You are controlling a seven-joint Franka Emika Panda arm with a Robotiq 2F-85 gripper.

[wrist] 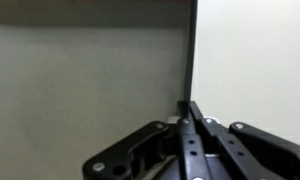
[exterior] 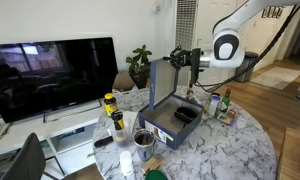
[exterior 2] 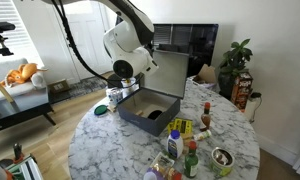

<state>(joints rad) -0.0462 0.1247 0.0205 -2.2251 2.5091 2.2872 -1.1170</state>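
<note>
A grey box (exterior: 168, 122) stands open on the round marble table (exterior: 230, 150), and it shows in both exterior views (exterior 2: 140, 110). Its lid (exterior: 164, 80) stands upright (exterior 2: 172, 72). My gripper (exterior: 180, 58) is at the lid's top corner, also seen in an exterior view (exterior 2: 136, 72). In the wrist view the fingers (wrist: 190, 118) are pinched together on the lid's thin edge (wrist: 194, 60). The grey lid face (wrist: 90, 70) fills the left of that view. A dark object (exterior: 186, 114) lies inside the box (exterior 2: 153, 114).
Bottles and jars stand round the box: a yellow-capped bottle (exterior: 109, 103), a metal cup (exterior: 144, 139), a cluster of bottles (exterior 2: 185, 145) and a tin (exterior 2: 222, 157). A TV (exterior: 50, 75) and a plant (exterior: 140, 62) stand behind the table.
</note>
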